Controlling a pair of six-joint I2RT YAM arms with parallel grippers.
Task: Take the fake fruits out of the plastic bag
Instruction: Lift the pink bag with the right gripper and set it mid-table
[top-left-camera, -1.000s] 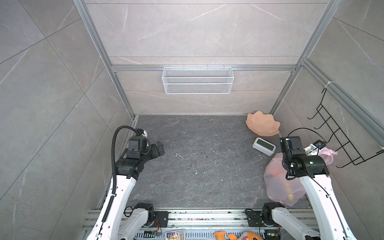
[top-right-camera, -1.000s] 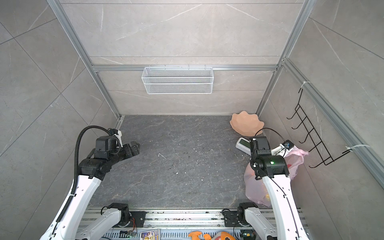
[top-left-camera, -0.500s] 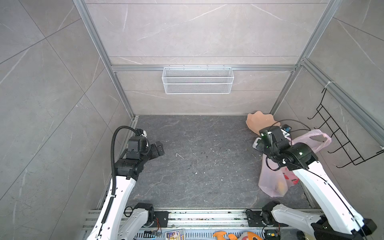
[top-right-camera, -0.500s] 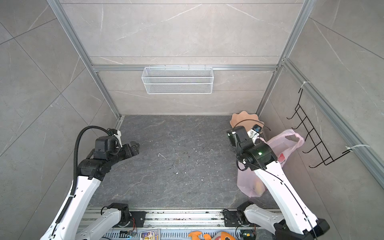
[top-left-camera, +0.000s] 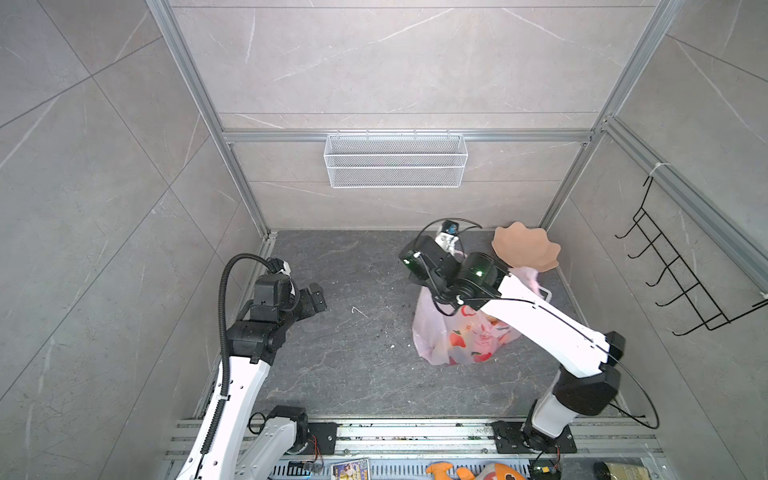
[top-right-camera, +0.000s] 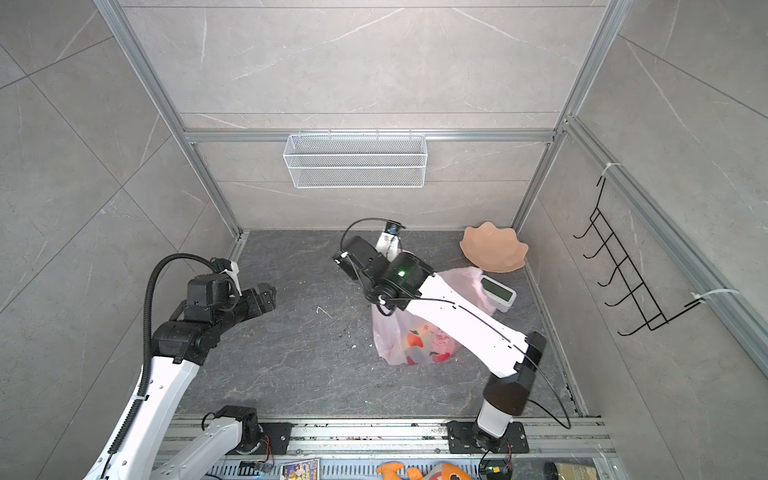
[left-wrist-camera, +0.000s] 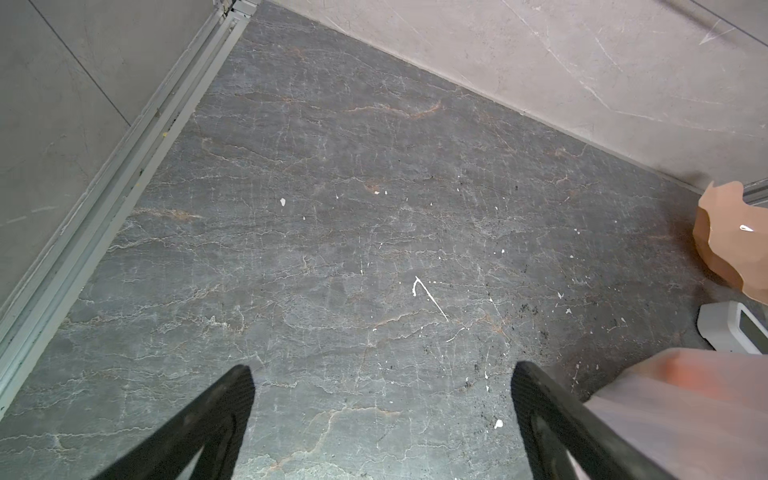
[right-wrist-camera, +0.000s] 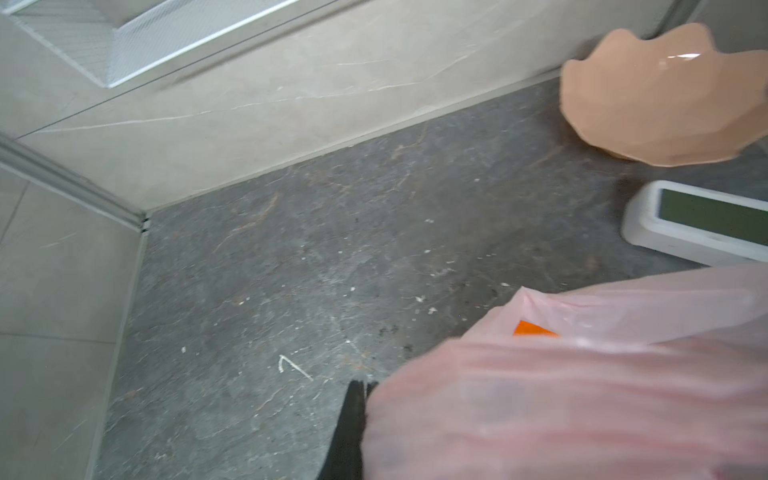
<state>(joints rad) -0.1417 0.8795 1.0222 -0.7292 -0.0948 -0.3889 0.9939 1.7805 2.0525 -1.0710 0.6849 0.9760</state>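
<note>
My right gripper (right-wrist-camera: 361, 388) is shut on the top of the pale-pink plastic bag (top-left-camera: 457, 332), which it holds up right of the floor's middle. In both top views the bag (top-right-camera: 415, 345) stretches down from the gripper (top-left-camera: 428, 286) to the floor. Orange and red shapes show through its thin skin, and I cannot tell fake fruits from print there. The right wrist view shows an orange piece (right-wrist-camera: 536, 329) inside the bag's mouth. Over bare floor at the left, far from the bag, my left gripper (top-left-camera: 316, 297) (left-wrist-camera: 380, 378) is open and holds nothing.
A peach wavy-edged dish (top-left-camera: 525, 249) sits in the back right corner, and a white device with a greenish screen (top-right-camera: 496, 291) lies just in front of it. A wire basket (top-left-camera: 395, 160) hangs on the back wall and a black hook rack (top-left-camera: 681, 282) on the right wall.
The right arm has carried the bag up and leftward from the right wall toward the middle of the floor. The left arm has not moved.
</note>
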